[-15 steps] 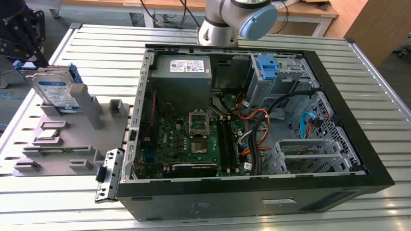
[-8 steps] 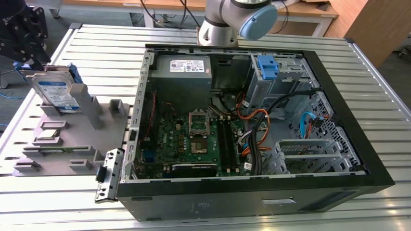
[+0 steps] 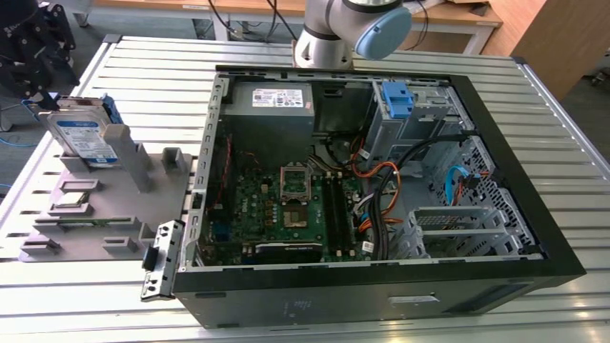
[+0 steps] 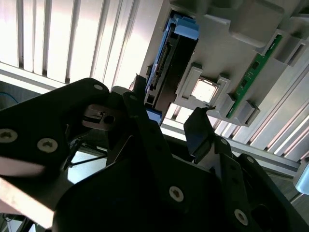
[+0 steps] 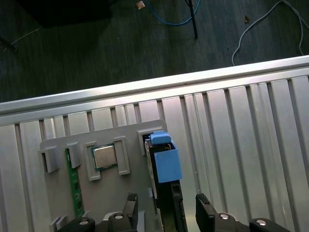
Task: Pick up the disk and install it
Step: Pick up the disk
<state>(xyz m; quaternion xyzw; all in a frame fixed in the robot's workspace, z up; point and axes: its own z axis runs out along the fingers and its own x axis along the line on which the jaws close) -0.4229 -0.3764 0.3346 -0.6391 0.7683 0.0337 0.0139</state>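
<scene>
One slatted metal tabletop carries everything. Most of it is taken by an open black computer case lying on its side, with a grey power-supply box at its far end. A green motherboard lies nearer the camera, and a bare blue bracket sits in the drive bay toward the exterior view's right. Just beside the case, on the exterior view's left, sits a grey parts holder. The disk stands on edge in a slot at the holder's far end, label toward the camera, its blue frame clipped round it — not yet lifted. Smaller parts rest in the holder near it: a green memory stick and a square processor chip. The end effector hangs over the disk with its fingers spread, one on each side of the standing disk — whether either pad touches it I cannot tell.
</scene>
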